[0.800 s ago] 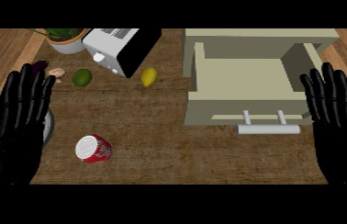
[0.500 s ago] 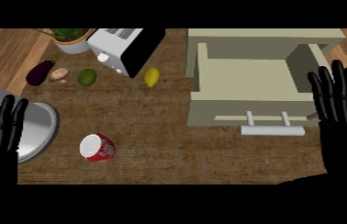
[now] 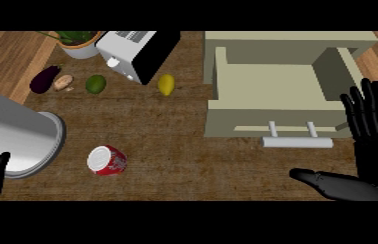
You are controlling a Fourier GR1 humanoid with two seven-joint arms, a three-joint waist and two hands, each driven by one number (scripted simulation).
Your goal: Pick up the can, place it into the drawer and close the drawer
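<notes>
Can (image 3: 107,160), red with a white top, is seen in the head view lying on the dark brown counter (image 3: 184,133), at the lower left, well apart from both hands. Nothing is holding it. Just beside it on the left, a large grey metal pot (image 3: 29,143) is shown, partly cut by the left edge.

The beige drawer (image 3: 280,95) is pulled open at the right side of the view; its inside is shown from above, and a pale bar handle (image 3: 297,143) is fixed on its front. The can is not in the drawer.

The right hand (image 3: 363,119) is seen at the right edge, beside the drawer front. Its fingers are held straight and spread, and nothing is held by it; the thumb (image 3: 325,180) is stretched out over the counter below the handle.

Of the left hand (image 3: 3,169) only a small dark tip is shown at the lower left edge, so its state cannot be told.

Along the top, a potted plant (image 3: 77,40), a toaster (image 3: 136,53), an eggplant (image 3: 44,79), a green avocado (image 3: 96,84) and a yellow lemon (image 3: 167,84) are placed.
</notes>
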